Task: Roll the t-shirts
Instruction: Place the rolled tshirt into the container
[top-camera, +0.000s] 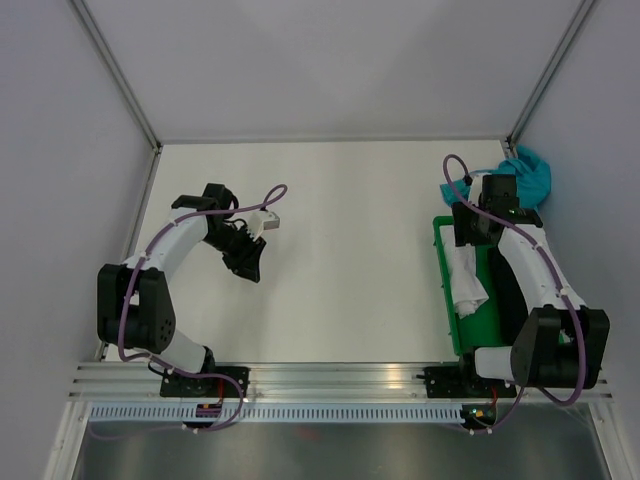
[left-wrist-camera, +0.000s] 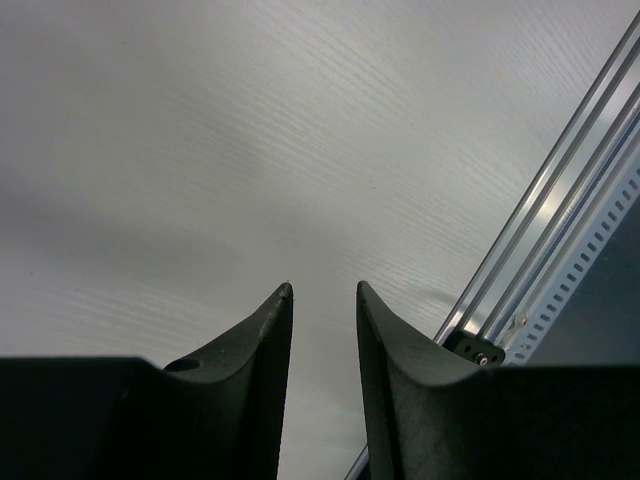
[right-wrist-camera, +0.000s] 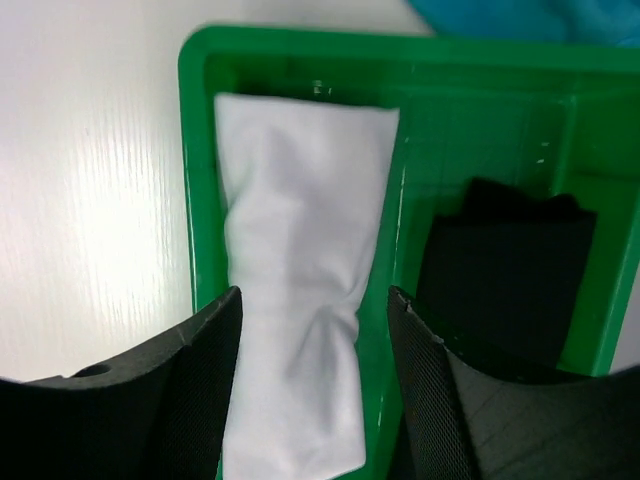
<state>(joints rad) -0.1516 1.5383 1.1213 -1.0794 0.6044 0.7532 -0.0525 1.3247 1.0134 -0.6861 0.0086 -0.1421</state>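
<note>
Left gripper (left-wrist-camera: 324, 290) fingers fill the foreground of the left wrist view: jaws parted by a narrow gap, nothing between them, nothing held. They hang over bare table (top-camera: 350, 220) on the left side, tips pointing toward the near edge, where an aluminium rail (left-wrist-camera: 540, 220) runs.

Centre of the table: no cloth.

Right side: green bin (right-wrist-camera: 195, 180) lies lengthwise next to the right arm. White t-shirt (right-wrist-camera: 300, 200) lies in the bin's left compartment as a long, narrow roll, one end close to the far wall. A dark folded cloth (right-wrist-camera: 510, 270) sits in the compartment to its right, across a low divider.

Right gripper (right-wrist-camera: 313, 295) hangs over the far part of the white roll, jaws spread wide, one finger on each side of it. Cannot tell whether the pads touch the cloth; the roll rests on the bin floor, not lifted.

Teal t-shirt (top-camera: 525, 175) is bunched, unrolled, on the table just beyond the bin's far end, near the back right corner.
</note>
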